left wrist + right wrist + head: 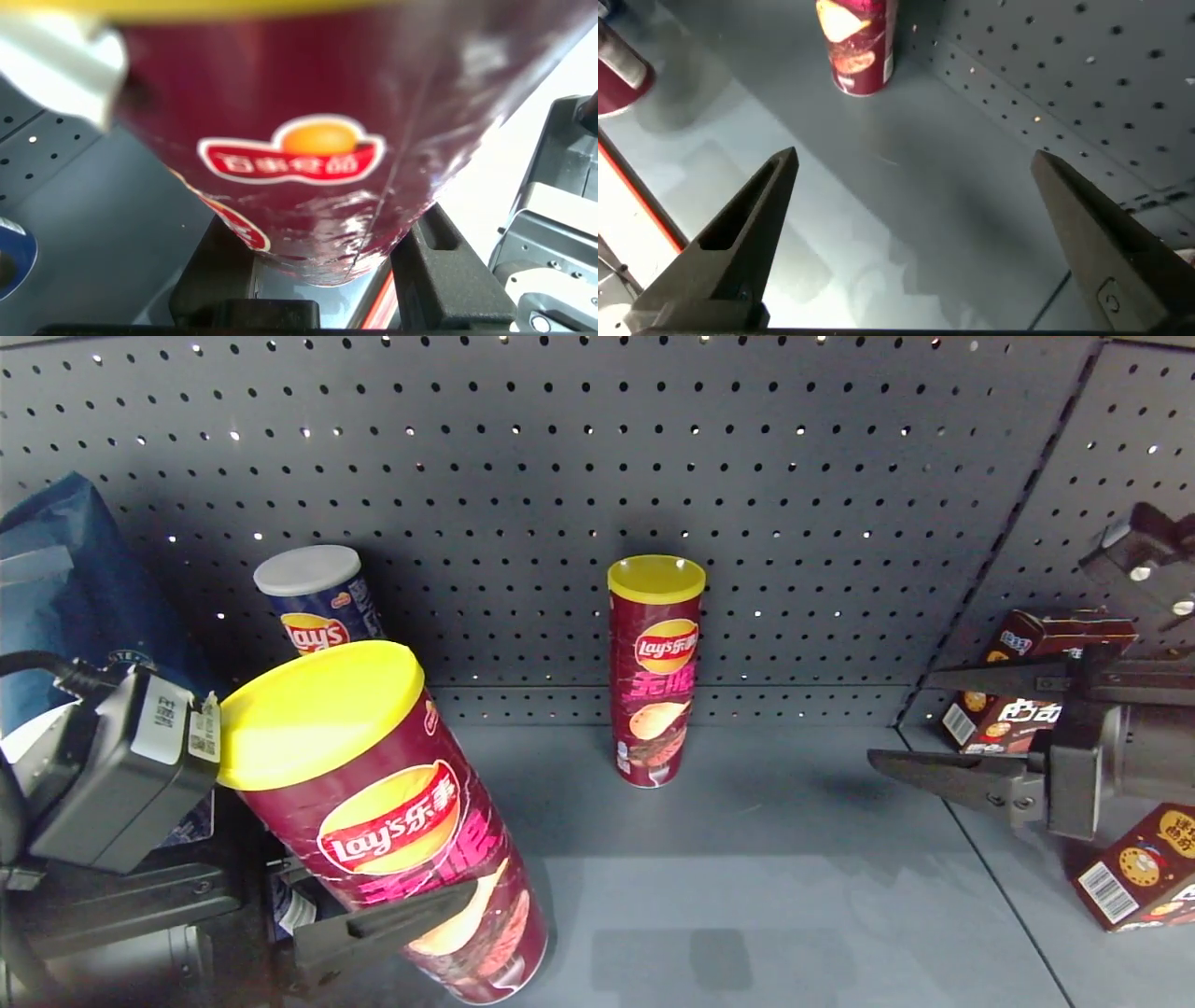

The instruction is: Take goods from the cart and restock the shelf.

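My left gripper is shut on a maroon chips can with a yellow lid, held tilted over the shelf's front left; one finger crosses its lower body. In the left wrist view the can sits between the black fingers. A second maroon can stands upright at the pegboard back, in the middle of the shelf floor. My right gripper hangs open at the right with nothing in it. The right wrist view has this gripper facing the standing can, with the held can farther off.
A blue chips can with a white lid stands behind the held can. A blue bag fills the far left. Chocolate boxes lie on the adjoining shelf section at right. Bare shelf floor lies between the standing can and the right gripper.
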`<state>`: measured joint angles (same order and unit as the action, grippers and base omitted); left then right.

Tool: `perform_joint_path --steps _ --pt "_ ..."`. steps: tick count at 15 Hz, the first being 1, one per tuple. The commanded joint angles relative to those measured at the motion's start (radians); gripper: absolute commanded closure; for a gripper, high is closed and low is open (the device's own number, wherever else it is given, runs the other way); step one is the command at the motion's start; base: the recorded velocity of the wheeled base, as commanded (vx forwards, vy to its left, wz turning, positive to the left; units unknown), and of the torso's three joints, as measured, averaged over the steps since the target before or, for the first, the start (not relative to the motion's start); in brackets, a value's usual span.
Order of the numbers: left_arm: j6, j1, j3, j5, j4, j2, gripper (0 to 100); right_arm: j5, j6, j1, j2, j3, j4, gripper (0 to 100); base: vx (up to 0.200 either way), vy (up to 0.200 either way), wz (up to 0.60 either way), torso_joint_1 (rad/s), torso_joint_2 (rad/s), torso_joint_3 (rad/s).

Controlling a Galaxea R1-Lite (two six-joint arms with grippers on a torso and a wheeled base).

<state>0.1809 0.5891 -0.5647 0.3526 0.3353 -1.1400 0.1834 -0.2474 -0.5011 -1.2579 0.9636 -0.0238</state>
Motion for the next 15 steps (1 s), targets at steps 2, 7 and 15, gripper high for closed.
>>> perform_joint_path --steps 2,7,15 --pt "0.000 0.000 0.000 0.002 0.001 -0.001 100 0.005 -0.001 -0.024 -0.051 0.012 0.004 0 0.000 0.000 0.00 0.000 0.00 0.000" --pt "0.000 -0.002 0.002 0.002 -0.002 -0.001 100 0.001 -0.001 -0.085 -0.152 0.058 0.102 0 0.000 0.000 0.00 0.000 0.00 0.000" --pt "0.000 -0.003 0.011 0.000 -0.002 0.000 100 0.019 0.007 -0.099 -0.268 0.069 0.249 0 0.000 0.000 0.00 0.000 0.00 0.000"
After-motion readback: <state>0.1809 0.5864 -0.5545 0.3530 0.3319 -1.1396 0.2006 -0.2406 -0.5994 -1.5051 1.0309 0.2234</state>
